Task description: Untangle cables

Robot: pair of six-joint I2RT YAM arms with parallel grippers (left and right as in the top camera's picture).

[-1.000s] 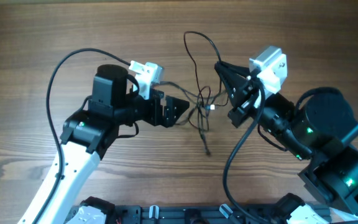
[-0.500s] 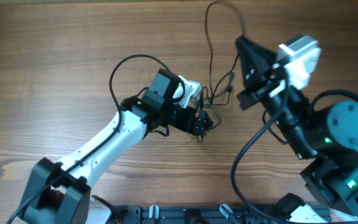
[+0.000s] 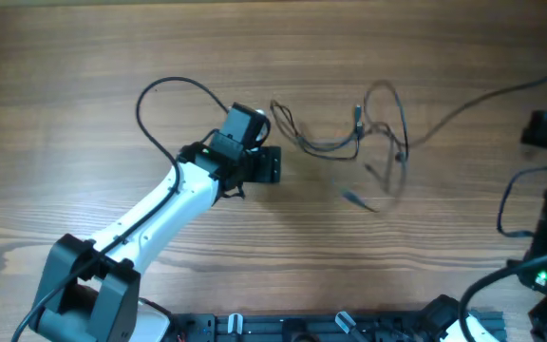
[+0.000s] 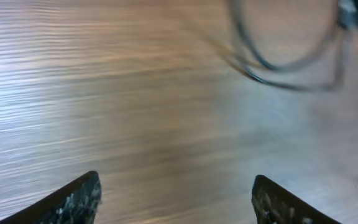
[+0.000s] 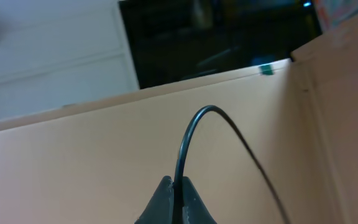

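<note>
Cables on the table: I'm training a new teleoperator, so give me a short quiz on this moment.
1. True or false: in the left wrist view, the left gripper has a wire between its jaws.
2. In the right wrist view, the right gripper is: A) open and empty; B) shut on a thin dark cable; C) shut on a plastic clip.
3. Fill in: overhead, the looped cables lie on the table toward the ____ arm's side of the left gripper.

Key: 1 false, the jaws stand open with only table between them; 2 B; 3 right.
</note>
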